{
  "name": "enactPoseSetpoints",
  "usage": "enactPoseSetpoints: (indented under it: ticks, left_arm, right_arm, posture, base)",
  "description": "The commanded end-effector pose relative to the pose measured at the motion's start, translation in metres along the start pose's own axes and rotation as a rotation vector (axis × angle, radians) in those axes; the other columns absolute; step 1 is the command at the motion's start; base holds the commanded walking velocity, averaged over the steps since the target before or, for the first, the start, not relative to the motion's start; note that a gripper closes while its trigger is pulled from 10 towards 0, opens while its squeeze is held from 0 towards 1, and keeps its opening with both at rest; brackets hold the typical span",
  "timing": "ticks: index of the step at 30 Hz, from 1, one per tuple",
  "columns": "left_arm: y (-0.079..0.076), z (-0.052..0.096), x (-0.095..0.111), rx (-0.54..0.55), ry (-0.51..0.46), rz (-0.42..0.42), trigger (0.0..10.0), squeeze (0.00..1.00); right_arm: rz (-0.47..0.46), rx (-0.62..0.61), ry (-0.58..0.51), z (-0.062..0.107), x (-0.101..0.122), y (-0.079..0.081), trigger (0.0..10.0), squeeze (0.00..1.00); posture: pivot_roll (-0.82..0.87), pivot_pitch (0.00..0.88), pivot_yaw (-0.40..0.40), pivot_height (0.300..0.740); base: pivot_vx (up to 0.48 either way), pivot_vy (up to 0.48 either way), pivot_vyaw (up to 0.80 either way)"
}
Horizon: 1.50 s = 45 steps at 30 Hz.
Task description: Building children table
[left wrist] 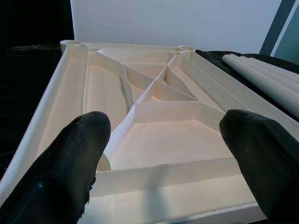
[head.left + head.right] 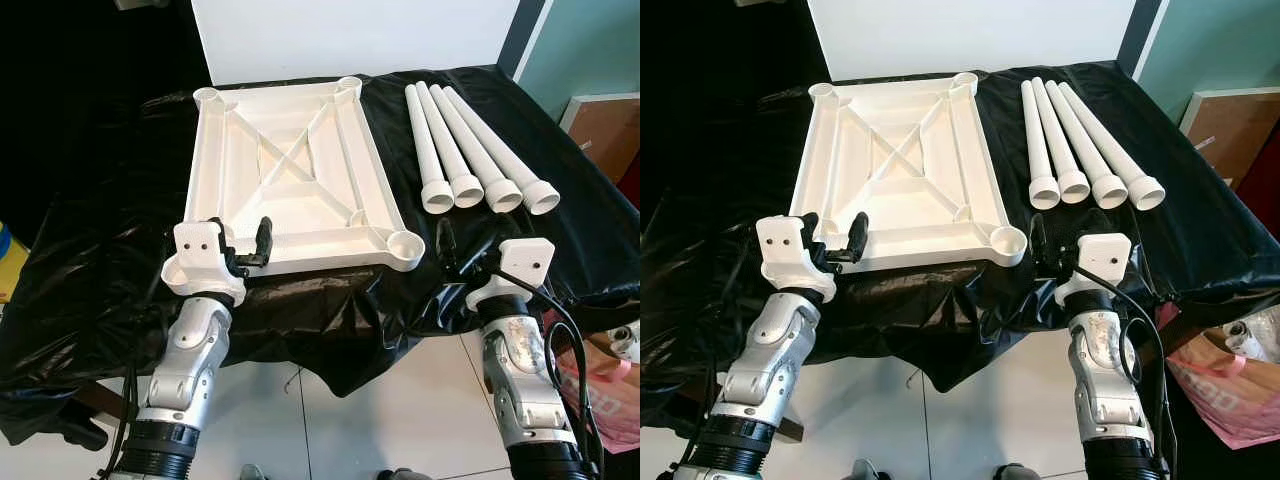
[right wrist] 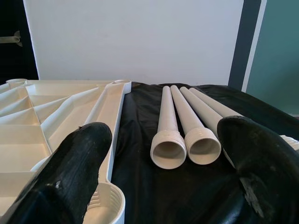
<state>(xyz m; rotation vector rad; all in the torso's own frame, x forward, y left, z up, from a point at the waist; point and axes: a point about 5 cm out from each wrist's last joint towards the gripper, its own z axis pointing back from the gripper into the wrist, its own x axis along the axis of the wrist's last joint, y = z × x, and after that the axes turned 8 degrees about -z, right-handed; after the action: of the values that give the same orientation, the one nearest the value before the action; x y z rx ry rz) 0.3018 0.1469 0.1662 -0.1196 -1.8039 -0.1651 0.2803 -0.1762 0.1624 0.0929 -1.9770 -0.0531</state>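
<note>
A white plastic tabletop [image 2: 295,175] lies upside down in the upper middle of the left eye view, on a counter [image 2: 90,270] draped in crinkled black sheeting. Its underside faces up, showing raised ribs that cross in an X and a round leg socket [image 2: 404,244] at each corner. To the right of it, in the upper right of the frame, four white table legs [image 2: 470,150] lie side by side, touching one another, their wider threaded ends turned toward the robot. A strip of bare black sheeting separates the legs from the tabletop.

The left tool [image 2: 241,240] sits at the near left edge of the tabletop, lower left of centre in the frame, with its black fingers [image 1: 70,172] spread apart over the rim and nothing between them. In the left wrist view the ribbed underside stretches away between the two fingers.

The right tool [image 2: 462,248] hovers at the near edge of the counter, lower right of centre, just beside the near right corner socket and below the open ends of the legs. Its fingers are also apart and hold nothing; the right wrist view looks between them at the legs' open ends.

A white wall panel [image 2: 350,35] stands behind the counter. Pale floor tiles [image 2: 380,410] show along the bottom.
</note>
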Motion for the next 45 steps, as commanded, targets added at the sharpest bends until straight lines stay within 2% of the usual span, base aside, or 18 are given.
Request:
enactPoseSetpoints:
  ticks: [1, 26, 38, 45]
  left_arm:
    - [-0.009, 0.004, -0.001, -0.153, -0.013, 0.006, 10.0, 0.00]
    - [-0.010, 0.006, -0.003, -0.151, -0.006, 0.012, 10.0, 0.00]
    - [-0.011, 0.006, 0.001, -0.143, -0.024, 0.032, 10.0, 0.00]
    - [-0.027, 0.000, 0.012, -0.265, -0.026, 0.040, 10.0, 0.00]
  right_arm:
    - [0.002, 0.005, 0.017, 0.001, -0.002, -0.002, 10.0, 0.00]
    - [0.010, 0.005, 0.027, 0.006, -0.001, -0.004, 10.0, 0.00]
    - [-0.002, 0.000, 0.037, 0.003, -0.001, -0.003, 10.0, 0.00]
    - [-0.072, 0.010, 0.118, -0.014, -0.003, 0.000, 10.0, 0.00]
  posture:
    - [-0.09, 0.105, 0.003, 0.740]
    - [-0.09, 0.118, 0.000, 0.740]
    - [-0.09, 0.121, 0.001, 0.740]
    - [-0.10, 0.119, 0.005, 0.740]
  base:
    - [0.244, 0.000, 0.00]
    - [0.270, 0.000, 0.00]
    - [0.000, 0.000, 0.00]
    - [0.000, 0.000, 0.00]
